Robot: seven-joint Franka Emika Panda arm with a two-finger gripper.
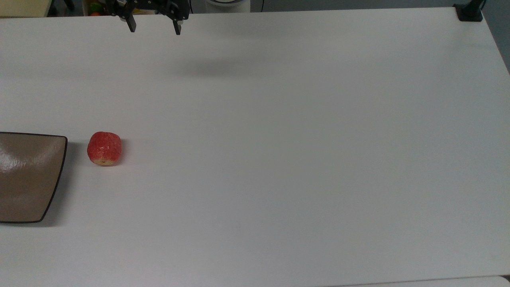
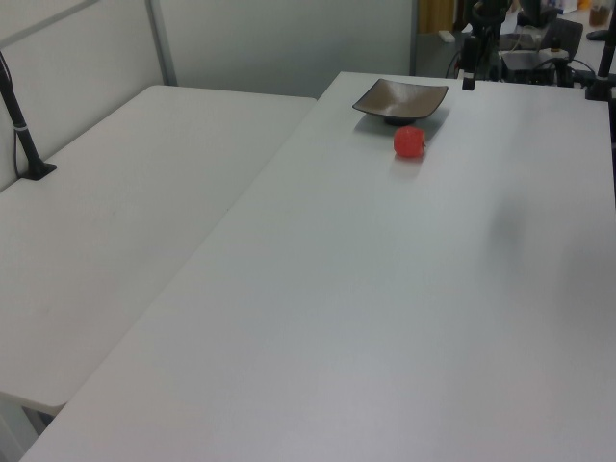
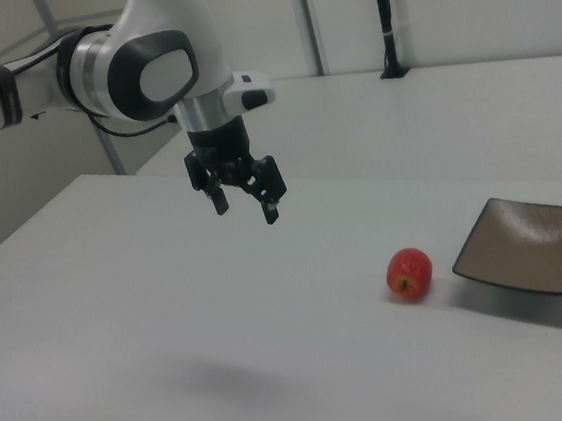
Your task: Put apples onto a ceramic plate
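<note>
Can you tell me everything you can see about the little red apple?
The apple is small, squat and rounded, with red skin speckled in paler flecks and a yellowish patch at one end. That end faces the bottom of the top view, so it seems to lie on its side. It rests on the white table, close beside the brown square plate but apart from it. Nothing else touches it. The gripper hangs open in the air, well away.

Red apple beside ceramic plate, end effector open above
</note>
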